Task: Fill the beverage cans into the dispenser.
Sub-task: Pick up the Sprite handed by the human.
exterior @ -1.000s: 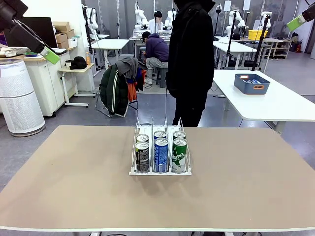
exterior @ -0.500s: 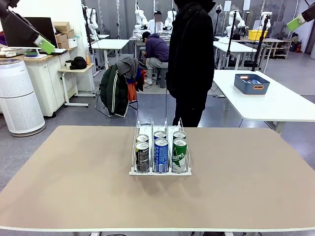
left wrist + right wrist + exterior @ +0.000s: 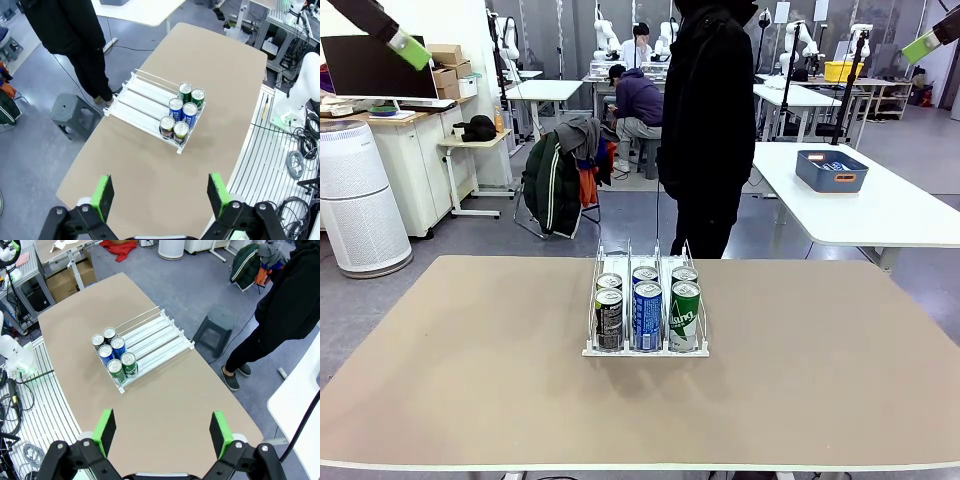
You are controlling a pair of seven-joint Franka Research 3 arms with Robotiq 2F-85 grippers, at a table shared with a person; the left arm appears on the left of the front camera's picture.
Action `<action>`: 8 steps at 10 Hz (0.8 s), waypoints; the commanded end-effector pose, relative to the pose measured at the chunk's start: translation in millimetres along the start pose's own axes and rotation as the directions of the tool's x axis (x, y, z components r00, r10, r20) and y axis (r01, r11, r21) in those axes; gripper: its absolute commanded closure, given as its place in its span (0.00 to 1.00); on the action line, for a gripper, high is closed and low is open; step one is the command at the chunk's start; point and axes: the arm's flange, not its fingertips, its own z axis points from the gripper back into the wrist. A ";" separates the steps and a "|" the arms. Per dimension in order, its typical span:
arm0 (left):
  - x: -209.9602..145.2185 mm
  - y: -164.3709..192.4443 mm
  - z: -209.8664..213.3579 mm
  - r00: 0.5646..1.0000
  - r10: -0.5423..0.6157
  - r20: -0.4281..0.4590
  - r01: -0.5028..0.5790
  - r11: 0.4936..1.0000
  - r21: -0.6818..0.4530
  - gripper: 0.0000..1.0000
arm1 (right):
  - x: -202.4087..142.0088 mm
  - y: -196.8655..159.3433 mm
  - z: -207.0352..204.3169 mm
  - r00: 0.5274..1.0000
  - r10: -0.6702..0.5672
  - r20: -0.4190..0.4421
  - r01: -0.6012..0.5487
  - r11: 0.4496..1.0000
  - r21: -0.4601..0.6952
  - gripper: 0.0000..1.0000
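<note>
The white wire dispenser (image 3: 645,348) stands at the table's middle, with several beverage cans (image 3: 648,315) upright in its three lanes: dark on the left, blue in the centre, green on the right. From high above, the left wrist view shows the dispenser (image 3: 142,100) and cans (image 3: 182,112) far below my open left gripper (image 3: 160,195). The right wrist view likewise shows the dispenser (image 3: 157,340) and cans (image 3: 114,357) far below my open right gripper (image 3: 162,432). Nothing sits between either gripper's fingers. One green-padded left finger (image 3: 410,50) and one right finger (image 3: 922,47) show at the top corners.
A person in black (image 3: 708,120) stands at the table's far edge behind the dispenser. A grey stool (image 3: 75,115) is on the floor beside that edge. A blue bin (image 3: 831,170) rests on a white table at the back right.
My left arm has risen and pulled back toward the upper left corner. The right arm, the cans and the dispenser have not moved.
</note>
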 end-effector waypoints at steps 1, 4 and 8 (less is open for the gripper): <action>1.5 -7.3 5.5 0.999 0.023 0.033 -0.025 0.999 0.040 0.00 | -0.6 1.6 -1.0 1.000 -0.002 -0.001 0.002 1.000 0.001 0.00; 0.4 -12.3 2.5 0.999 0.018 0.041 -0.017 1.000 -0.025 0.00 | -0.6 1.6 -1.0 1.000 -0.002 -0.001 0.002 1.000 0.001 0.00; 7.4 -13.0 10.1 1.000 0.003 0.027 -0.004 1.000 0.021 0.00 | -0.6 1.6 -1.0 1.000 -0.002 -0.001 0.002 1.000 0.001 0.00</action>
